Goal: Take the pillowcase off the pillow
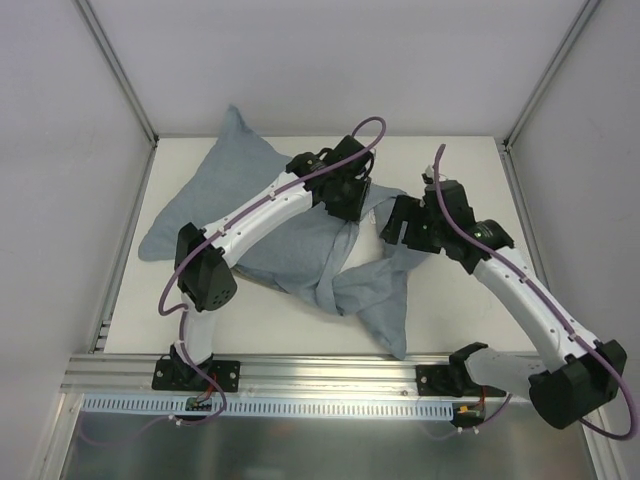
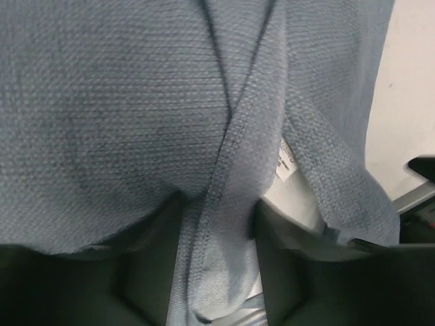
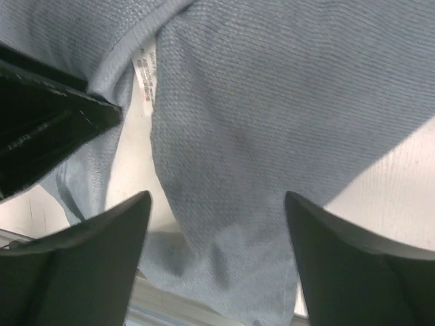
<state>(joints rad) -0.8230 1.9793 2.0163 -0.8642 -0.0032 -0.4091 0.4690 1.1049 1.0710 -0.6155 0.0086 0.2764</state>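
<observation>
both jaws straddle bunched pillowcase folds

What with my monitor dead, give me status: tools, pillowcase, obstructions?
Right tool open over blue-grey fabric pillowcase. Left tool straddling a fold, grip unconfirmed. Off-white table top partly covered, tag corner showing. No obstruction seen.
</observation>
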